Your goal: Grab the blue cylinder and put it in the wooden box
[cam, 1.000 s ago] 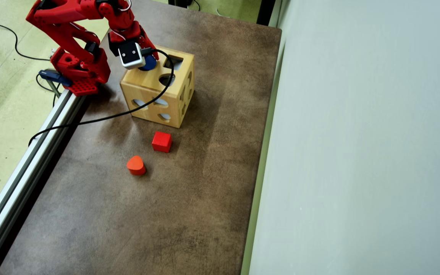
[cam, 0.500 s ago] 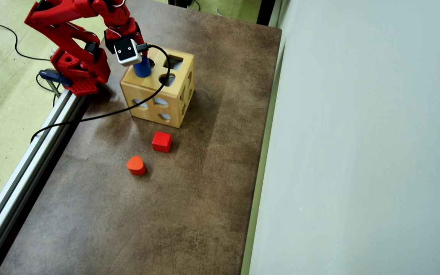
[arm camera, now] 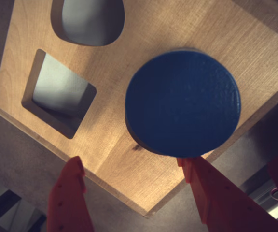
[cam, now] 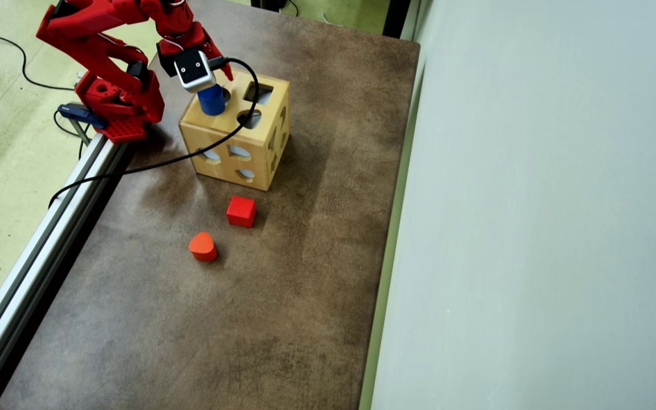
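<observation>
The blue cylinder [arm camera: 182, 101] stands upright on the top face of the wooden box [arm camera: 177, 24], its flat round end towards the wrist camera. In the overhead view the cylinder [cam: 212, 100] sticks up from the box top [cam: 205, 122] near the box's left corner; how deep it sits in a hole I cannot tell. My gripper [arm camera: 132, 164] is open, its red fingers [arm camera: 71, 193] spread wide just short of the cylinder. The right fingertip reaches the disc's edge. In the overhead view the gripper [cam: 214, 77] hangs right above the cylinder, mostly hidden by the wrist camera.
The box top also has a square hole [arm camera: 57, 92] and a rounded hole [arm camera: 90, 19]. A red cube [cam: 241, 211] and an orange-red rounded block [cam: 203, 246] lie on the brown table in front of the box. An aluminium rail [cam: 49, 228] runs along the table's left edge.
</observation>
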`<state>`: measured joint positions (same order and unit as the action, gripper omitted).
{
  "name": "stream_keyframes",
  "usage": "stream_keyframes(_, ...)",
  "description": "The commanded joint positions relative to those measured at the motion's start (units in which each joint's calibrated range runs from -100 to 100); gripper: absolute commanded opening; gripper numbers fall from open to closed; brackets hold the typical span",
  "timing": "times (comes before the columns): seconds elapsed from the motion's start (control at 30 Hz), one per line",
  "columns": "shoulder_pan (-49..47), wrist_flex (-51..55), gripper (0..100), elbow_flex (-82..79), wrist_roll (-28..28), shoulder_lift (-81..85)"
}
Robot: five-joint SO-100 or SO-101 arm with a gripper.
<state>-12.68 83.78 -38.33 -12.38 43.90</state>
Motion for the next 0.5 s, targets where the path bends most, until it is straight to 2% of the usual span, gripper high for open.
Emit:
stream_keyframes(0.0, -0.76, 0.86, 32, 2.46, 0.34, 1.24)
stream_keyframes(0.3, -0.76, 12.44, 32, 22.05, 2.59, -1.39)
stream_keyframes(0.47, -0.02, 14.29, 31, 24.11, 2.83, -3.77)
